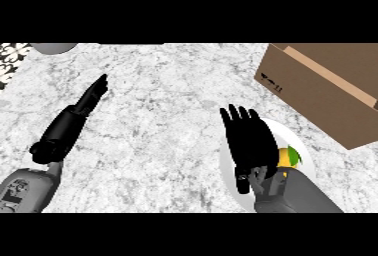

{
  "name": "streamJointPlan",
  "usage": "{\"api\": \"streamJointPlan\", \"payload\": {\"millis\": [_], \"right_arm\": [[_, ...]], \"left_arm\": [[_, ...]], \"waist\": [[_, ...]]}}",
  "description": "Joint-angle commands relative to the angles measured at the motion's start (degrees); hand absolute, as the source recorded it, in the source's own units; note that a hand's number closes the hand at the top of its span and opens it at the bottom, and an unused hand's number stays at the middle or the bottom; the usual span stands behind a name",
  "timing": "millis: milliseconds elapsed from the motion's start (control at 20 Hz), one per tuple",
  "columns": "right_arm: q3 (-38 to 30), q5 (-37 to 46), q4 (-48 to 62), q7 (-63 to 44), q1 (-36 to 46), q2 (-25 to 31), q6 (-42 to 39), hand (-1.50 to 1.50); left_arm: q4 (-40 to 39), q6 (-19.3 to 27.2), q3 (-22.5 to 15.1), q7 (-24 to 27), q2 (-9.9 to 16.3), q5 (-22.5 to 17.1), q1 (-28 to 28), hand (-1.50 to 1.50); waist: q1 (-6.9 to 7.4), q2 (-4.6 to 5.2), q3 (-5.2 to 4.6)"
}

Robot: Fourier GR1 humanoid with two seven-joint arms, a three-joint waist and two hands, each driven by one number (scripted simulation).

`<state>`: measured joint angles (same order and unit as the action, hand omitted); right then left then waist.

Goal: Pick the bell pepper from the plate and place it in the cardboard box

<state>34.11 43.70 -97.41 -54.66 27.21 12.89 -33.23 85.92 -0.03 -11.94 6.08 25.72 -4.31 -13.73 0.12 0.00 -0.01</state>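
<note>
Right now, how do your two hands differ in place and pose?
The right hand is over the white plate, partly hiding the bell pepper; the left hand is over bare counter, far from both. The right hand shows its broad side with fingers spread; the left hand is seen edge-on, narrow. Both are open, fingers straight, pointing away from you, holding nothing.

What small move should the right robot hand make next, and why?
Probably shift right and lower onto the bell pepper: the right robot hand hovers open over the plate, fingers straight, with the pepper beside it, ungrasped. The cardboard box waits farther right.
</note>
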Motion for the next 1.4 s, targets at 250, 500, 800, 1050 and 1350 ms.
{"api": "streamJointPlan", "payload": {"millis": [250,500,800,1050,1350], "right_arm": [[-2.25,7.02,4.23,1.01,-2.46,-1.07,-1.56,-1.50],[-3.74,10.97,6.79,5.28,-4.64,-2.32,0.17,-1.50],[-5.45,13.74,11.54,11.53,-7.49,-2.45,4.48,-1.50],[-8.05,16.04,13.44,11.48,-6.04,-3.67,2.46,-1.50],[-7.41,19.74,10.08,11.90,-9.87,-4.32,1.53,-1.50]], "left_arm": [[-1.95,-2.58,3.04,-1.52,-2.51,1.83,-2.15,0.00],[2.34,-4.64,4.36,0.53,-2.73,3.89,3.80,0.00],[3.18,-6.53,5.91,-3.38,-4.56,4.49,1.20,0.00],[3.84,-8.73,9.02,-2.46,-4.48,4.86,1.91,0.00],[0.59,-8.70,9.40,-1.19,-7.95,8.48,0.31,0.00]], "waist": [[-0.15,0.01,0.01],[0.07,-0.01,0.01],[0.07,0.00,0.03],[0.00,0.01,0.01],[-0.25,-0.02,0.01]]}}
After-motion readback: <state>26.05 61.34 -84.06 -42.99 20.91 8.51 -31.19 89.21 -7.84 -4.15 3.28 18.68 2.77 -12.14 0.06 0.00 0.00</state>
